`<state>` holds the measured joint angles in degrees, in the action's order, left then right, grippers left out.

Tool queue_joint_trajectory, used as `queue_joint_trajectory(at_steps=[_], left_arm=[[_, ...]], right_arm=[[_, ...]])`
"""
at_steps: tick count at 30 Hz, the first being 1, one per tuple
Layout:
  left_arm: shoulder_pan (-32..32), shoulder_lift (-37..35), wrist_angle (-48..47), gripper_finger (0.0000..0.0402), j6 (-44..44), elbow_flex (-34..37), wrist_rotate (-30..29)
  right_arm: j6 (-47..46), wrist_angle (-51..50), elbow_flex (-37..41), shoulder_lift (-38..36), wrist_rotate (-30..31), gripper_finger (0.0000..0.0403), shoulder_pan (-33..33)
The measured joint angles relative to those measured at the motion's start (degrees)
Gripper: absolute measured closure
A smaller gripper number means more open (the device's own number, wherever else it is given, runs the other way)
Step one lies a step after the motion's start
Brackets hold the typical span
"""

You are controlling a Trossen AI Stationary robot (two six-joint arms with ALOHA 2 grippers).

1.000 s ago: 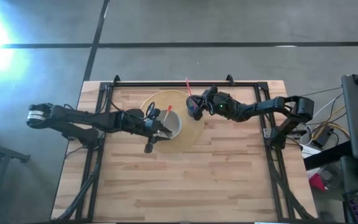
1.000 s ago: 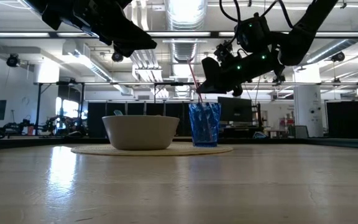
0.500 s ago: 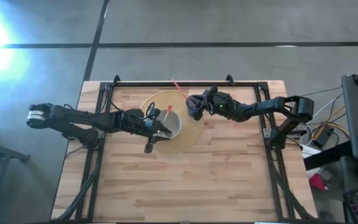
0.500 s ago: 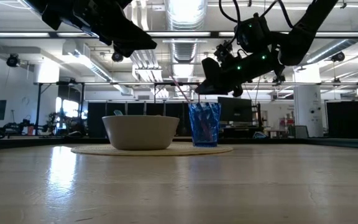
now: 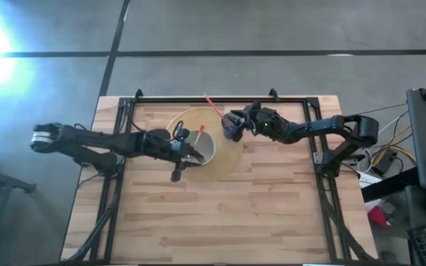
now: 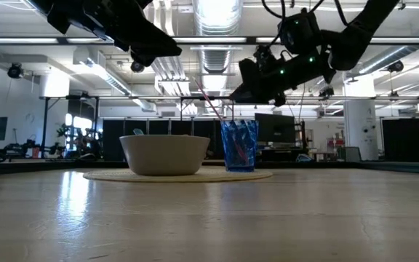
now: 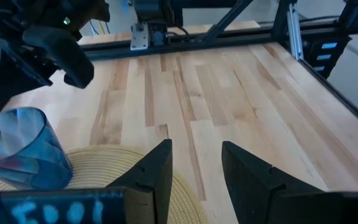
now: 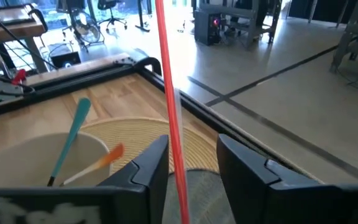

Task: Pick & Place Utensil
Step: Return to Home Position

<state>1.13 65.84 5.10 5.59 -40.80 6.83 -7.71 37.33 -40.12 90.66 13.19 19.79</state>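
Note:
A blue translucent cup (image 6: 239, 145) stands on the round woven placemat (image 5: 231, 159), next to a white bowl (image 6: 164, 154). A thin red utensil (image 6: 208, 103) stands in the cup and leans on its rim toward the table's far left (image 5: 211, 103). My right gripper (image 8: 191, 146) is open just above the cup (image 5: 232, 127), and the red utensil's shaft (image 8: 169, 93) rises between its fingers, apart from both. My left gripper (image 7: 197, 152) hangs open above the bowl (image 5: 196, 156), holding nothing. A teal utensil (image 8: 73, 134) and an orange-tipped one (image 8: 107, 155) rest in the bowl.
A black metal frame (image 5: 198, 98) runs along the table's far edge and down both sides. Bare wooden table (image 5: 220, 214) lies between the placemat and the near edge.
My right gripper has opened and let go of the red utensil, then lifted a little. The utensil stood nearly upright in the cup before. Its upper end has tipped toward the table's far left, and its lower end has stayed in the cup.

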Motion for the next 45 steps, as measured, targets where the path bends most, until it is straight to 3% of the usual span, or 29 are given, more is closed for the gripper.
queue_joint_trajectory(at_steps=[4, 12, 17, 26, 30, 35, 45], left_arm=[[0.06, -2.51, -0.84, 0.0268, 0.38, 0.00, -0.08], [1.28, -11.93, -6.85, 0.0271, 2.29, 0.00, -0.31], [1.53, -18.48, -13.33, 0.0300, 2.72, 0.00, -0.35], [1.51, -29.16, -15.60, 0.0396, 2.50, 5.21, -0.39], [1.51, -33.63, -11.68, 0.0397, 1.38, 10.84, -0.42], [1.51, -39.58, -6.07, 0.0400, -0.77, 18.87, -0.44], [1.44, -51.79, -3.13, 0.0401, -2.22, 29.49, -0.31]], right_arm=[[0.41, -3.54, 0.04, -4.17, -0.67, 0.0264, 0.00], [0.30, -12.59, 0.04, -14.81, -12.31, 0.0276, -0.02], [0.24, -20.34, 0.04, -22.59, -16.12, 0.0293, -0.27], [-0.16, -33.15, 0.04, -36.79, -16.52, 0.0331, -3.70], [-0.74, -36.71, 0.30, -40.33, -15.40, 0.0354, -7.80], [0.77, -37.21, 1.69, -43.55, -9.39, 0.0389, -13.46], [4.76, -43.77, 3.27, -56.01, -8.20, 0.0394, -15.80]])
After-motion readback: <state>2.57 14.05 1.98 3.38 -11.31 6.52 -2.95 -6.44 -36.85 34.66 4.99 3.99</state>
